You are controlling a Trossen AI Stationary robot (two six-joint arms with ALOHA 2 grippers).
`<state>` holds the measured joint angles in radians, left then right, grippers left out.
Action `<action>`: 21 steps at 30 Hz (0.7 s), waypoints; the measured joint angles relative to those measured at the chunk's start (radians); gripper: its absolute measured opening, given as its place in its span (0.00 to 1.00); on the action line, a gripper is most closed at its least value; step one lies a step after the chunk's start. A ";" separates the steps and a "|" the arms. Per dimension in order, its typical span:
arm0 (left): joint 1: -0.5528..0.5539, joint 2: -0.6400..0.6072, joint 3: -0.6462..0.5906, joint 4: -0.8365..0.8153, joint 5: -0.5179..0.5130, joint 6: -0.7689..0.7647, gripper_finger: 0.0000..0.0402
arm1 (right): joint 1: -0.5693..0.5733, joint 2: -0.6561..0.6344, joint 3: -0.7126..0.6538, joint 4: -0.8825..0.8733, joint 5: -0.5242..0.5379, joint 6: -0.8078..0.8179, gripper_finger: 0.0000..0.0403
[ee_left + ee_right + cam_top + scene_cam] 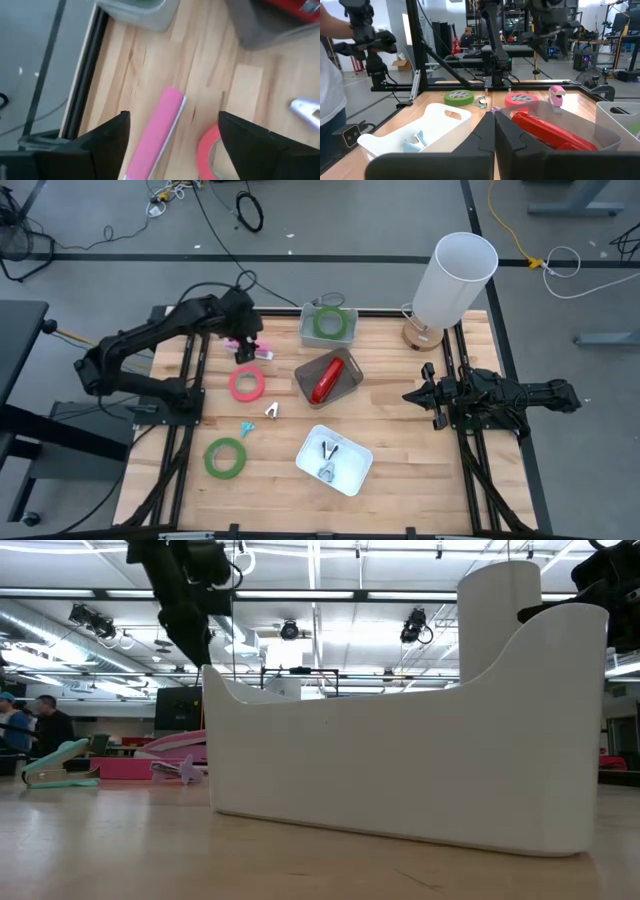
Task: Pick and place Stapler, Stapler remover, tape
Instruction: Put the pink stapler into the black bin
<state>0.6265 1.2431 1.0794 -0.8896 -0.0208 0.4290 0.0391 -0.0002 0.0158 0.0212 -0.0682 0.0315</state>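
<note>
The left gripper (250, 346) hovers with its fingers (107, 142) spread apart over a pink stapler (156, 131) lying on the bench (420, 480), grasping nothing. Just beside the stapler lies the red-pink tape roll (247, 384). One green tape roll (226, 457) lies at the near left, another (328, 322) in the far clear bin (306, 330). A grey bin (345, 385) holds a red stapler (326, 379); a white bin (352, 465) holds staple removers (329, 460). The right gripper (415, 395) waits at the right, fingers clenched on nothing.

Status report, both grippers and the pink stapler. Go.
Left gripper open, above the pink stapler on the table, not gripping. Right gripper shut, waiting at the right edge. Red tape roll just beside the stapler.
</note>
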 joint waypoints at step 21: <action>0.108 0.186 0.000 -0.026 0.051 0.125 0.81 | 0.000 0.000 0.000 0.000 0.000 0.000 0.00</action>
<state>0.7344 1.4290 1.0790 -0.9161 0.0297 0.5536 0.0391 -0.0002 0.0158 0.0208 -0.0681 0.0316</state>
